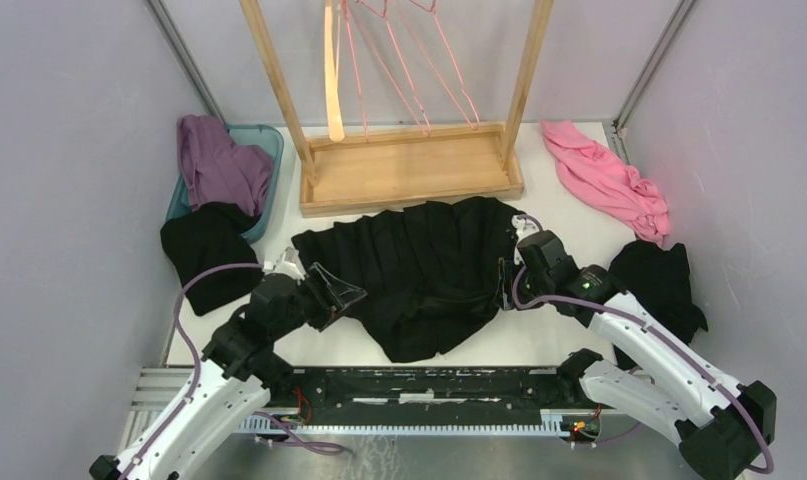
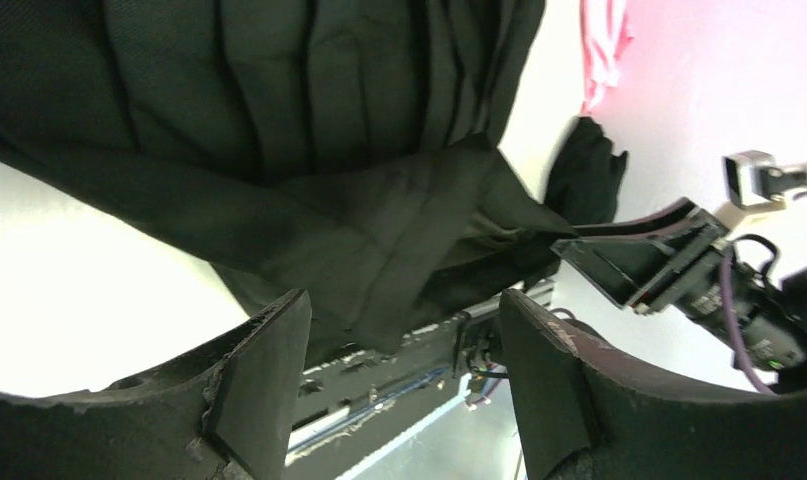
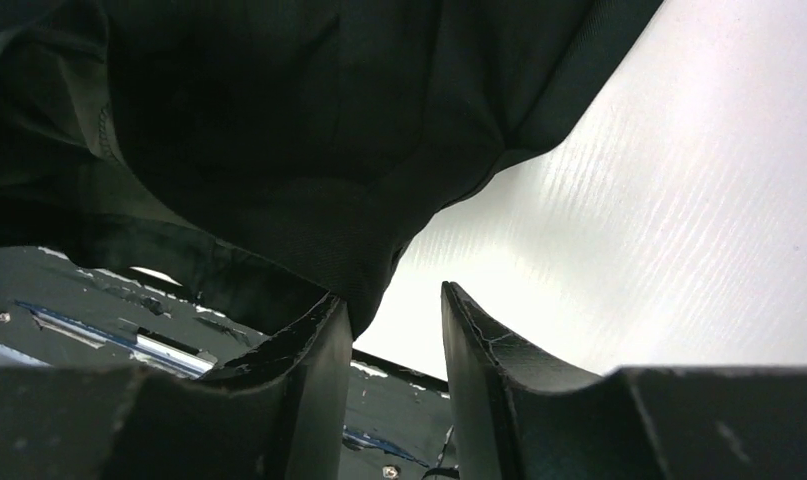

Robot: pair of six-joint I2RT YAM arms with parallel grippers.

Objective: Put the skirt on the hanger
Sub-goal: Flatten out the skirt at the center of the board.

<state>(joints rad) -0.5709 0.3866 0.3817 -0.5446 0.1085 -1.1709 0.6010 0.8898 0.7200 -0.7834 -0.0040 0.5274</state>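
The skirt [image 1: 419, 270] is flanked by the left gripper [image 2: 401, 302], fingers wide apart, and right gripper [image 3: 391, 297], narrowly parted, seemingly empty.

Skirt [image 1: 419, 270] on table [image 1: 329, 345], before rack [image 1: 409, 170] with hanger [image 1: 333, 90].

The skirt [image 1: 419, 270] is matt pleated cloth, and the hanger [image 1: 333, 100] looks like smooth pale wood.
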